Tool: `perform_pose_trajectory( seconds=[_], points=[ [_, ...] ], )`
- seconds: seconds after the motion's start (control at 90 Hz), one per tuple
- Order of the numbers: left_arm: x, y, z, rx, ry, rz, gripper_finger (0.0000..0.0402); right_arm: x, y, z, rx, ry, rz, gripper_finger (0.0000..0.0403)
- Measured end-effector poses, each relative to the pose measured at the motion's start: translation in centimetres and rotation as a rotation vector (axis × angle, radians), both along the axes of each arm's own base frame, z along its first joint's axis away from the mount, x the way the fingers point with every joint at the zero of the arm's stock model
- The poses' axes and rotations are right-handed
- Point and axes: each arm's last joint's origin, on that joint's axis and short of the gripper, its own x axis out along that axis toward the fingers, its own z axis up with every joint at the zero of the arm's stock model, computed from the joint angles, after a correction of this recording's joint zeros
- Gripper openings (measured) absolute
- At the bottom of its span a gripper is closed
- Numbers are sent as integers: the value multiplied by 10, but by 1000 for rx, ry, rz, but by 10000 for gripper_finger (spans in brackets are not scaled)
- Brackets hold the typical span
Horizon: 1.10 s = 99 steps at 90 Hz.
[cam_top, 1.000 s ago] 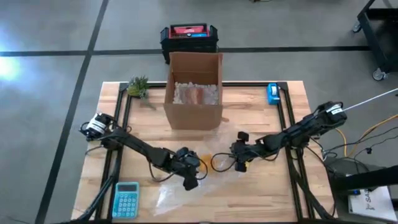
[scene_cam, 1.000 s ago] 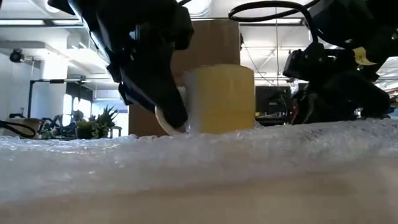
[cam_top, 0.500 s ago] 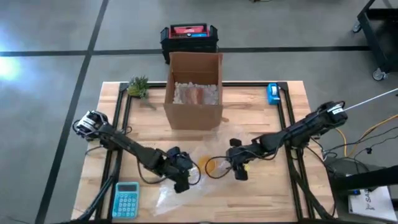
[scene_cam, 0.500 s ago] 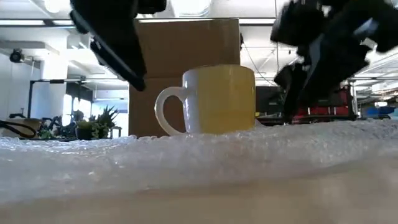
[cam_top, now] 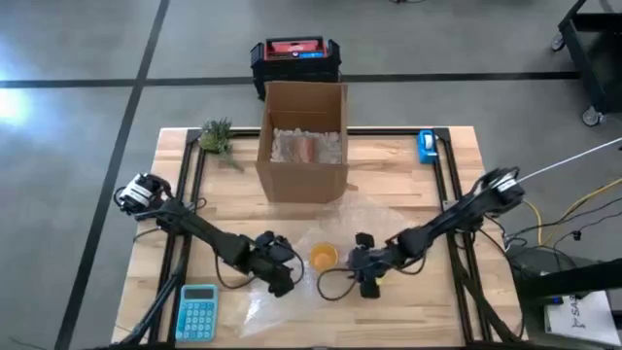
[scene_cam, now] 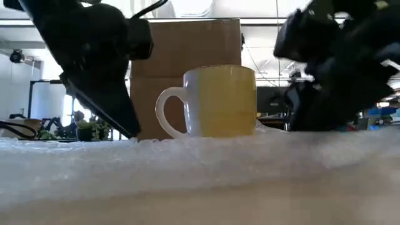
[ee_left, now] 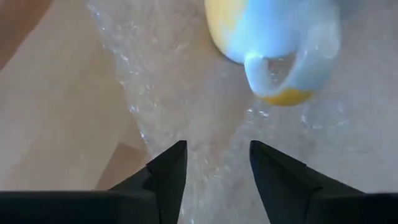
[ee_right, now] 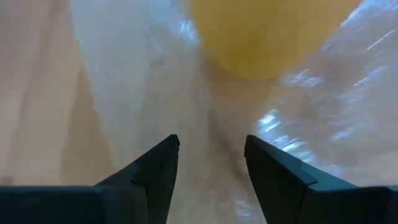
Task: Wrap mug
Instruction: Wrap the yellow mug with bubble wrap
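Note:
A yellow mug (cam_top: 324, 256) with a white handle (scene_cam: 167, 112) stands upright on a sheet of clear bubble wrap (cam_top: 292, 306) spread over the table's near middle. My left gripper (cam_top: 282, 283) is open, low over the wrap just left of and nearer than the mug; its wrist view shows the mug (ee_left: 273, 43) ahead of its fingers. My right gripper (cam_top: 367, 284) is open too, low over the wrap right of and nearer than the mug (ee_right: 267, 37). Nothing stands between either pair of fingers. My left gripper (scene_cam: 128, 128) slants down to the level of the bubble wrap (scene_cam: 200, 169), but a ridge of wrap in front hides its tips, so I cannot tell whether it touches. My right gripper (scene_cam: 325, 119) comes down to the wrap the same way, its tips hidden too.
An open cardboard box (cam_top: 302, 146) with packing inside stands behind the mug at the table's far middle. A teal calculator (cam_top: 197, 312) lies at the near left, a small plant (cam_top: 216, 134) at the far left, a blue object (cam_top: 427, 146) at the far right.
My left gripper has drawn away from the mug's handle toward the table's left and near edge, rising and then dropping to the wrap. My right gripper has gone toward the near edge and down. The mug stays upright in place.

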Motion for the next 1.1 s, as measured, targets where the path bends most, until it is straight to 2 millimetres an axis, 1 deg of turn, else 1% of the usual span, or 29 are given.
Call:
perform_pose_trajectory(
  seconds=[0.078, 0.2, 0.356, 0.478, 0.6, 0.822, 0.956, 1.1],
  points=[
    [-1, 5, -5, -2, -7, 10, 147, 7, 8, -1, 65, 15, 54, 165],
    [-1, 11, -9, -1, -5, 28, 134, 15, 22, 5, 140, 23, 146, 158],
    [-2, 14, -12, 1, 3, 39, 120, 19, 44, 23, 193, -30, 263, 147],
    [-2, 14, -12, 4, 3, 37, 110, 14, 63, 35, 186, -78, 360, 139],
    [-2, 14, -12, 5, 3, 37, 102, 4, 78, 38, 174, -89, 433, 131],
    [-2, 14, -12, 5, 4, 37, 91, -7, 89, 37, 149, -25, 472, 117],
    [-2, 14, -12, 5, 5, 37, 85, -12, 98, 42, 146, -17, 498, 106],
    [-2, 13, -10, -35, 14, 12, 80, -20, 105, 46, 102, 65, 527, 95]
  ],
)
